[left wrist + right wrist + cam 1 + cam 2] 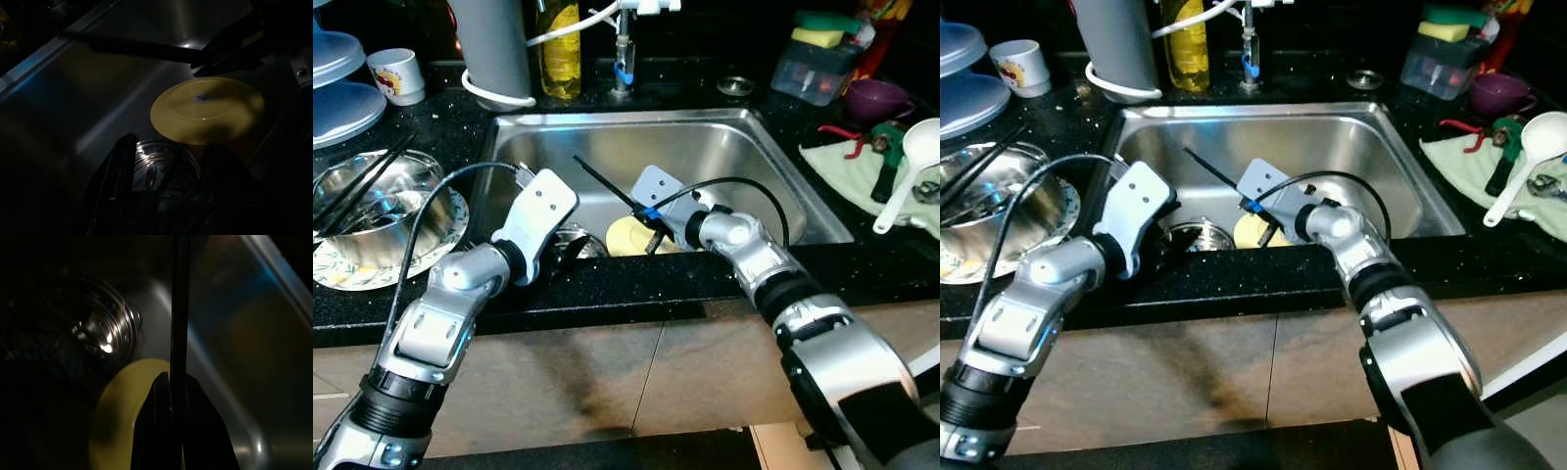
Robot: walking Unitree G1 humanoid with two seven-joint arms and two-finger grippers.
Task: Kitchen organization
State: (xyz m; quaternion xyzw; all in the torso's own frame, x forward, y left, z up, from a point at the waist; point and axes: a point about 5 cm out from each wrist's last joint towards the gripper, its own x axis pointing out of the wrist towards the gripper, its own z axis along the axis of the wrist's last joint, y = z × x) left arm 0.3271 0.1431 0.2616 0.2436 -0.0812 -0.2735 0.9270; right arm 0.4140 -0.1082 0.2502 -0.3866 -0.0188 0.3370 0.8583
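- Black speckled surface point(636, 284) runs all around a shiny metal sink point(724, 147), and the sink is the landmark for everything below.
- Inside the sink, near its front wall, lies a yellow plate point(208, 110).
- Just beside the plate, also in the sink, sits a round shiny metal pot point(164, 169).
- Over the plate, the right gripper point(648, 223) has its jaws clenched on a long black stick point(602, 183), which could be a chopstick.
- This stick is thin, straight and dark, and it slants up toward the back left of the sink.
- It looks light and stiff, and likely slippery, so I think a hold near its middle would stop it tipping.
- Over the pot, at the front left of the sink, the left gripper point(168, 188) has its jaws spread apart and holds nothing.
- Left of the sink, a metal bowl point(372, 211) holds more black sticks.
- Behind the sink stands a yellow bottle point(559, 49).
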